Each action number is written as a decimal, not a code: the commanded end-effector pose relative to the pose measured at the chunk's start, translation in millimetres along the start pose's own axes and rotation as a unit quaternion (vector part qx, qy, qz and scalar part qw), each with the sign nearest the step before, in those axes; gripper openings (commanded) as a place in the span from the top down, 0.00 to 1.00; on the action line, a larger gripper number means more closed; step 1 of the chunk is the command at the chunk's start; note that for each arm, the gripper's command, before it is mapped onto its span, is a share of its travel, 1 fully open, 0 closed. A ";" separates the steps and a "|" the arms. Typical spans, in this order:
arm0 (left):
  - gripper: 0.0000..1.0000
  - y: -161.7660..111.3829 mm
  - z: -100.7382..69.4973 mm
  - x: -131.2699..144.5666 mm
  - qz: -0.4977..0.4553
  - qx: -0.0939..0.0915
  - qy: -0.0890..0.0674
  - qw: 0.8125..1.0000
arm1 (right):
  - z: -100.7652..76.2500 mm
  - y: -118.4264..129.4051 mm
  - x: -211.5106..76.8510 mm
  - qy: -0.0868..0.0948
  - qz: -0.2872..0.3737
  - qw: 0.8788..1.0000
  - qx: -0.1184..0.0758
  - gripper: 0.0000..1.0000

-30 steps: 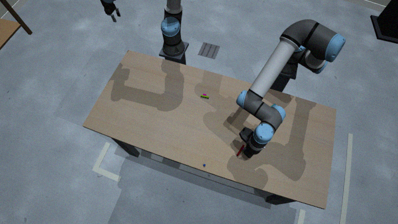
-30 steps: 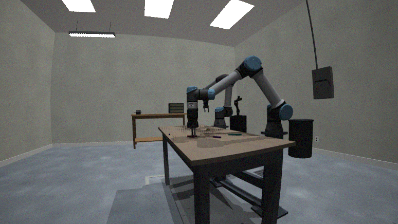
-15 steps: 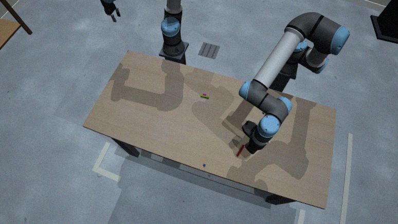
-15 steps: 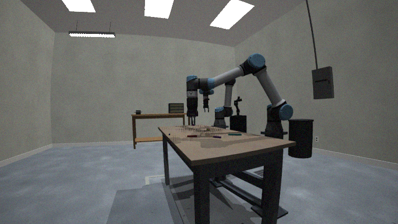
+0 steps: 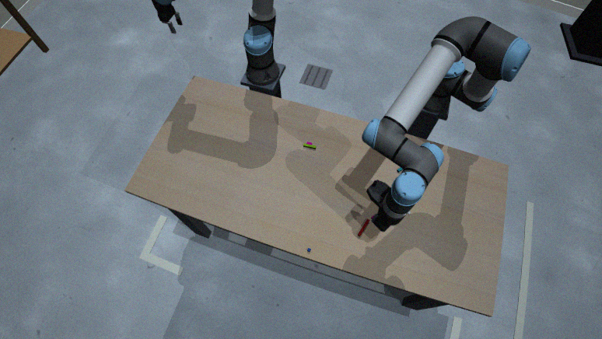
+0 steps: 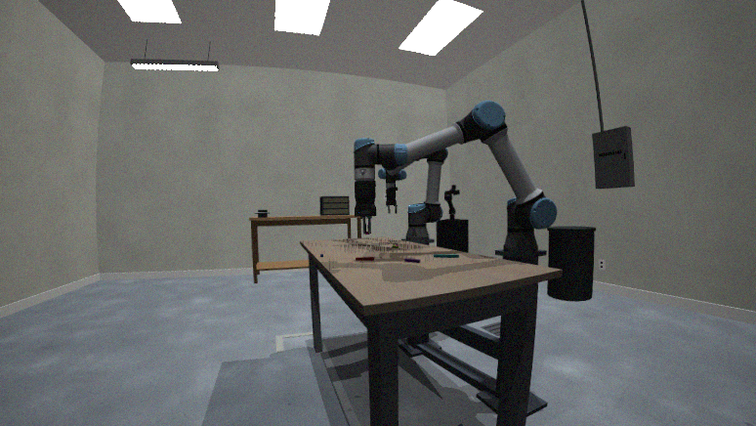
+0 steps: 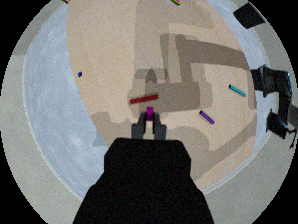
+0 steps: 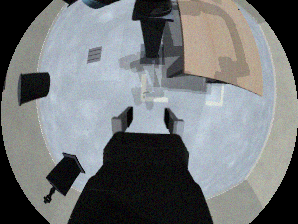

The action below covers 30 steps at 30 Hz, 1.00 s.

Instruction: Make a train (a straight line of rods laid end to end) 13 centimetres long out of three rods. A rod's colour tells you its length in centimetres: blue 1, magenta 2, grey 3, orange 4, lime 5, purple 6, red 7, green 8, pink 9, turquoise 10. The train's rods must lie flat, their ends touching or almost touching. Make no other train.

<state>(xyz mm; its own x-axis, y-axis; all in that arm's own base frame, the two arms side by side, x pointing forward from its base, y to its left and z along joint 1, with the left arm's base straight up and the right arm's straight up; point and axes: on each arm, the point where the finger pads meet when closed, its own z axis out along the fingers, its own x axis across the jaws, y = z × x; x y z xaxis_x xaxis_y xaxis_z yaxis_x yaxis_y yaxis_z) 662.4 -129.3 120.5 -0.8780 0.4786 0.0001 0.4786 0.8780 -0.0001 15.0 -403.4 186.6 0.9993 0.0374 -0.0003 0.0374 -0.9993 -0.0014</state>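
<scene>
while 1 hand (image 6: 366, 232) (image 7: 149, 120) grips magenta (image 5: 372, 218) (image 7: 150, 113), red (image 5: 363, 228) (image 6: 364, 258) (image 7: 144, 99) lies near.

Lifted higher above the desk (image 5: 236, 197) (image 6: 465, 285) (image 7: 105, 45) (image 8: 205, 45) than a second ago, with the magenta rod (image 5: 372, 218) (image 6: 366, 228) (image 7: 150, 113) in the left end effector (image 5: 373, 218) (image 6: 366, 232) (image 7: 149, 118); seen from above, more fully uncovered just beside that end effector: the red rod (image 5: 363, 228) (image 6: 364, 258) (image 7: 144, 99).
</scene>
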 end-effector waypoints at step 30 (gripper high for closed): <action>0.76 -43.3 -7.6 -146.9 -0.144 0.000 -0.001 0.990 | -0.4 0.3 0.1 0.000 0.000 1.000 -0.001 0.00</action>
<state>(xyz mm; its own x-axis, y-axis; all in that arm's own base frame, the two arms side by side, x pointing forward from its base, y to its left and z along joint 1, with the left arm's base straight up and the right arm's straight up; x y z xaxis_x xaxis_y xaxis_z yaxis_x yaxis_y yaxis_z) 750.7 -217.6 125.8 -0.9650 0.2620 -0.0076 0.2620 0.9651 -0.0014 15.0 -403.4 186.6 0.9993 0.0374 -0.0003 0.0374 -0.9993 -0.0014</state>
